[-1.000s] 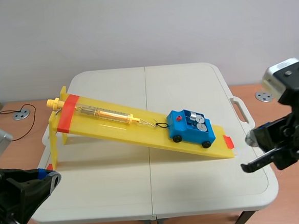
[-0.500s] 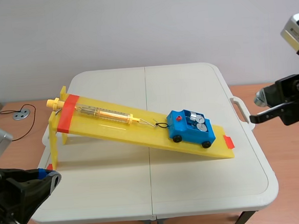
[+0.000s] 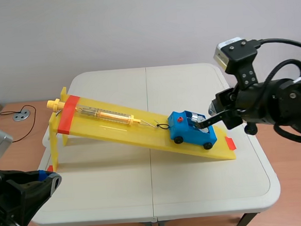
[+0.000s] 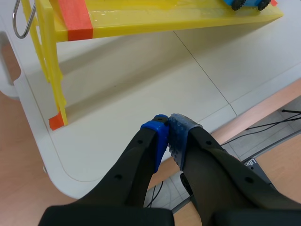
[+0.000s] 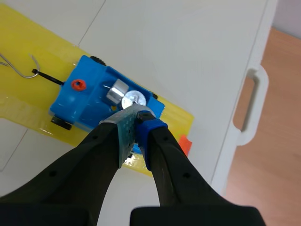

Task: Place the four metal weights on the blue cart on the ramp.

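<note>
Low on the yellow ramp (image 3: 126,129), toward the worktop's right edge, sits the blue cart (image 3: 188,132). It is a boxy moulded plastic body with small black wheels (image 3: 177,139) and a red knob (image 5: 77,85) on its nose. Its open tray holds shiny metal weights (image 5: 117,89), squat cylinders with flat tops. I can make out two from my right wrist, and my own fingers hide the rest of the tray. My right hand (image 5: 136,117) is clenched, its dotted pads pressed together with nothing between them. Its tips hang at the edge of the nearer weight, over the cart's downhill end; whether they touch it I cannot tell.

A black loop (image 3: 163,126) and thin wire join the cart's nose to a clear tube (image 3: 101,114) lying along the slope. The ramp is a smooth, glossy plastic board, banded with orange-red tape (image 3: 68,114) at its raised end by the worktop's left edge.

My left hand (image 4: 168,134) is clenched too, blue pads meeting on nothing, held off the worktop's near left corner.

The worktop (image 3: 119,182) is matt white with rounded corners, a seam down its middle and a moulded handle (image 5: 247,101) at the right edge. Around it lies a wooden desk top (image 3: 295,185), and behind it stands a plain pale wall (image 3: 134,26).
</note>
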Controlling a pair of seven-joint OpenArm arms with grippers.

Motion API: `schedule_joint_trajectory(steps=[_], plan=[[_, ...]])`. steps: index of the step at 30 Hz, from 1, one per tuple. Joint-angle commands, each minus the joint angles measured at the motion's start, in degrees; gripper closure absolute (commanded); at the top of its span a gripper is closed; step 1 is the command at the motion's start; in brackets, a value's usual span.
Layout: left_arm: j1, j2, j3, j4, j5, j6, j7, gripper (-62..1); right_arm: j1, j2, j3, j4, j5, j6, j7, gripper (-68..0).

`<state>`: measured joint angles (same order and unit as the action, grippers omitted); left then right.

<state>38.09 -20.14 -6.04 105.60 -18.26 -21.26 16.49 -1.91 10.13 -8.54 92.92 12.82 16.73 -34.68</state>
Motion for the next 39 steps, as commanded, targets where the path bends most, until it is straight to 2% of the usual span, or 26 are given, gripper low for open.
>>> schedule_joint_trajectory(steps=[1,11,17,25,29,33,35,39], plan=[[-1.1,1.2,-0.7,3.8,-3.0,-1.4,-4.4,-3.6,6.1,0.5,0.2,3.1,0.0,-2.3,9.2,-0.7],[-1.1,1.2,-0.7,3.8,-3.0,-1.4,-4.4,-3.6,11.0,-2.2,-3.4,-3.1,-2.4,-3.4,10.1,-0.7],[-1.1,1.2,-0.7,3.8,-3.0,-1.4,-4.4,-3.6,12.4,-2.6,-4.3,-6.3,-2.8,-3.5,10.5,-0.7],[-1.1,1.2,-0.7,3.8,-3.0,-1.4,-4.4,-3.6,12.4,-2.7,-4.3,-6.7,-2.8,-3.4,10.4,-0.6],[-1.1,1.2,-0.7,3.8,-3.0,-1.4,-4.4,-3.6,12.3,-2.7,-4.3,-6.7,-2.8,-1.7,9.8,-0.6],[-1.1,1.2,-0.7,3.8,-3.0,-1.4,-4.4,-3.6,12.0,-2.7,-4.3,-6.7,-2.7,-1.7,8.7,-0.7],[-1.1,1.2,-0.7,3.8,-3.0,-1.4,-4.5,-3.6,12.0,-2.7,-4.3,-6.7,-2.7,-1.7,8.3,-2.7],[-1.1,1.2,-0.7,3.8,-3.0,-1.4,-4.5,-3.6,12.1,-2.7,-4.3,-6.7,-2.5,-1.6,8.4,-12.0]])
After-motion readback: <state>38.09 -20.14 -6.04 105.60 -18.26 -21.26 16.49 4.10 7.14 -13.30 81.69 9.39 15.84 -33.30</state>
